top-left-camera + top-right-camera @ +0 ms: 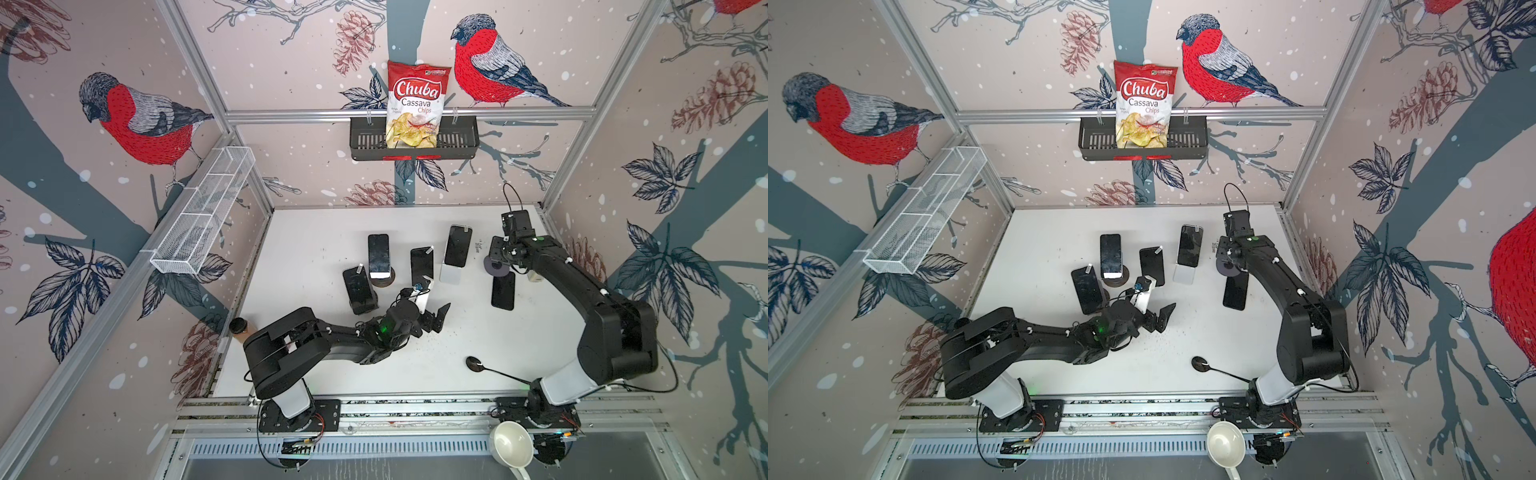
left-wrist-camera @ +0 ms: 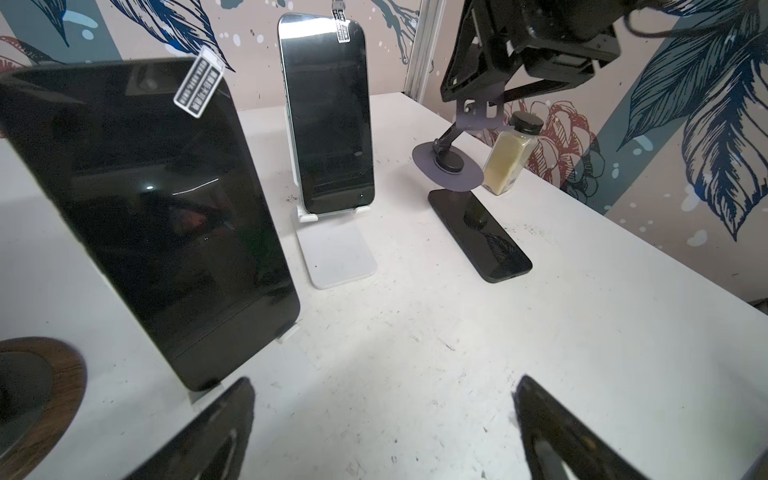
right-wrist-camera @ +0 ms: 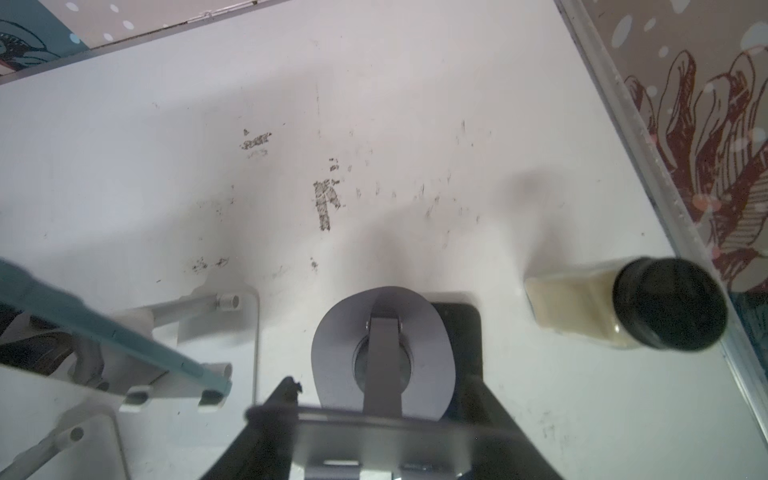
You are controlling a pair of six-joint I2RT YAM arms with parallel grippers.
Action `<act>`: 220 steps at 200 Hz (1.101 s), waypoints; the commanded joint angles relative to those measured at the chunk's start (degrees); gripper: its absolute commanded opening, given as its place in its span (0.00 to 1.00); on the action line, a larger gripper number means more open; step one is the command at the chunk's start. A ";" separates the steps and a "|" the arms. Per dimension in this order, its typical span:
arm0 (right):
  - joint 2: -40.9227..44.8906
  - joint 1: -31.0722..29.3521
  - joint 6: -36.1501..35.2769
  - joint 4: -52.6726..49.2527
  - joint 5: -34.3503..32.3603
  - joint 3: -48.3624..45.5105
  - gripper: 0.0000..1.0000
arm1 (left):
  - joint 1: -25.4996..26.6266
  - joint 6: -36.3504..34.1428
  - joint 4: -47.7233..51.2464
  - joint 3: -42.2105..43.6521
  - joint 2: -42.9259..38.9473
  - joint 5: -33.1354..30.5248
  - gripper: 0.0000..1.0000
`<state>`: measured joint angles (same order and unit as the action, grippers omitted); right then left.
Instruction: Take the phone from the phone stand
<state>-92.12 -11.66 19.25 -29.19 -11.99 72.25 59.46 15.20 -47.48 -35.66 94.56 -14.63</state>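
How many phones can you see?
5: the back-left phone, front-left phone, middle phone and back-right phone are propped up; the flat phone lies on the table. None seems hidden.

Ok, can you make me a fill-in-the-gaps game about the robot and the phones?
1. The left gripper has its jaws ____.
2. The right gripper is shut on a purple-grey phone stand, and the phone below it lies ____ on the table.
3. The chips bag sits in a ____ basket on the back wall.

Missing words: open; flat; black.
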 commanded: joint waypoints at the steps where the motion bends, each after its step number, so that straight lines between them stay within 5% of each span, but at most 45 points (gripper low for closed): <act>1: -2.72 1.08 -1.87 0.93 1.19 3.26 0.50 | -0.14 0.29 -2.56 0.07 0.32 -0.72 0.96; 178: -24.03 7.43 -4.84 5.79 3.81 18.17 0.53 | -0.40 0.13 -4.17 0.35 0.30 -3.29 0.96; 220: -24.76 7.10 -5.09 7.37 2.67 17.17 0.62 | -0.49 -0.07 -4.54 0.32 0.68 -3.21 0.96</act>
<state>-116.90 -4.32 14.96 -24.01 -7.77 89.91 59.05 15.18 -50.59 -34.96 94.96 -17.12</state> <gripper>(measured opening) 0.607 0.963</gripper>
